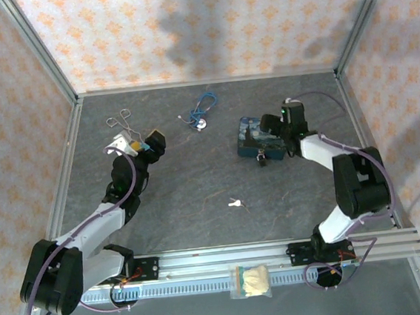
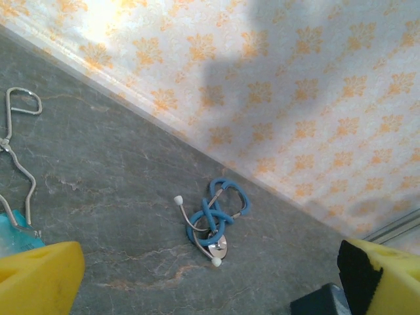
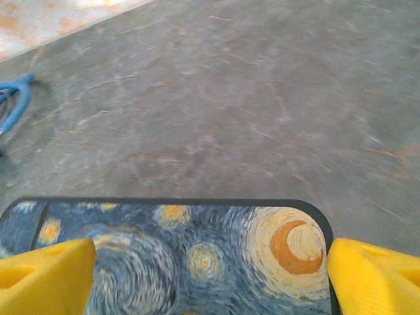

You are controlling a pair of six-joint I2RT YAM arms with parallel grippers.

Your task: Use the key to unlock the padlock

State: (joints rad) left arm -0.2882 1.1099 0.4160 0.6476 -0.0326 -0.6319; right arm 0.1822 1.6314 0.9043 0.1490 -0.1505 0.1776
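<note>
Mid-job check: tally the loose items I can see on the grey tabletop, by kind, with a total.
Forceps: 1
Stethoscope: 1
Starry-painted blue box: 1
Key: 1
Teal-and-white packet: 1
Total: 5

You see pale walls [image 2: 295,79] with orange flowers, a grey veined table [image 1: 190,182], a blue stethoscope [image 2: 211,216], a silver key [image 1: 234,203], and a blue box [image 3: 197,256] with yellow swirls and an orange moon.

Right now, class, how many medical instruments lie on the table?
2. The silver forceps lie at the far left; the blue stethoscope lies at the far centre. More could be hidden under the arms.
</note>
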